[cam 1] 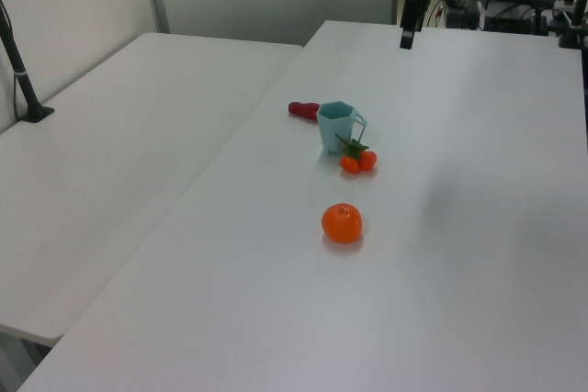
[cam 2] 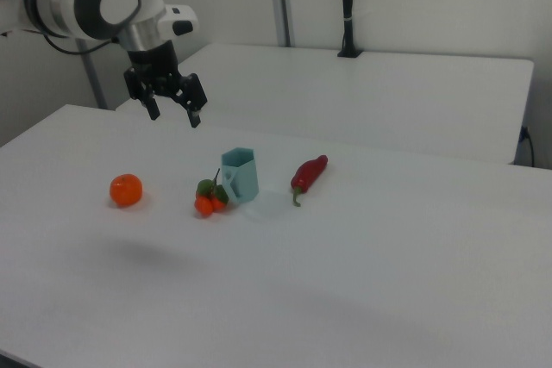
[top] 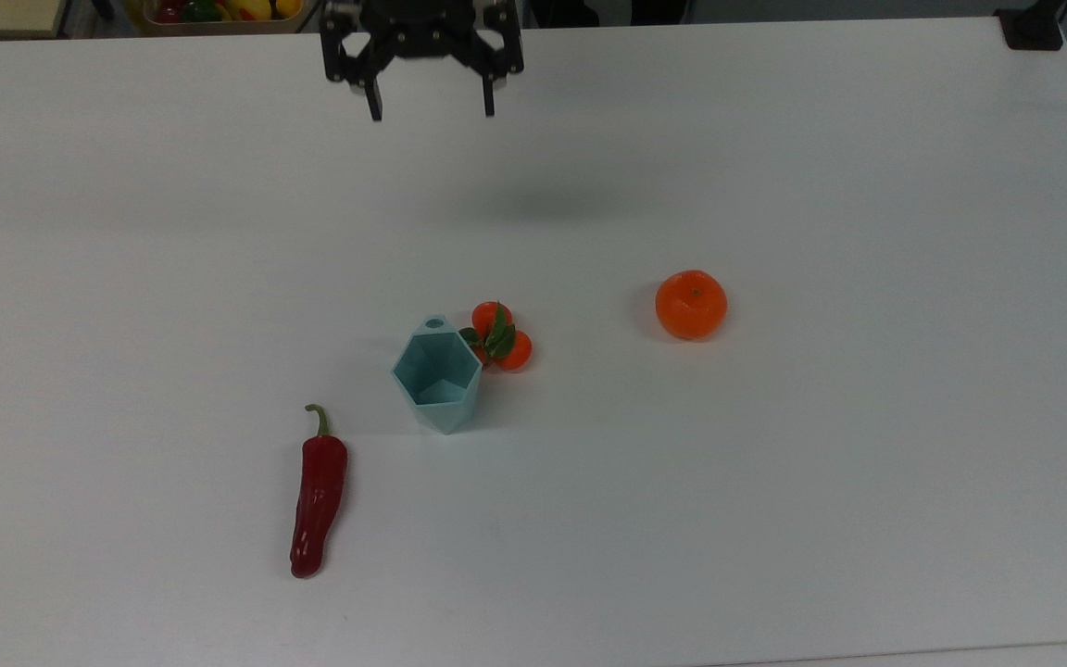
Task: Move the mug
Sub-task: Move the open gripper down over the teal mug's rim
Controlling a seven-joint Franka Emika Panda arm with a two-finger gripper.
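While your fingers (top: 374, 104) hang spread apart with nothing between them, the gripper (top: 429, 106) sits at the upper middle of the top view, raised above the worktop (top: 774, 509), well apart from everything on it. You find the mug (top: 438, 380) upright near the centre of the top view, handle tab toward the frame's top. Just beside it, at its upper right, lies a leafy cluster of small orange fruits (top: 499, 336). An orange (top: 691, 304) sits farther right, and a red chili pepper (top: 316, 496) lies at the lower left.
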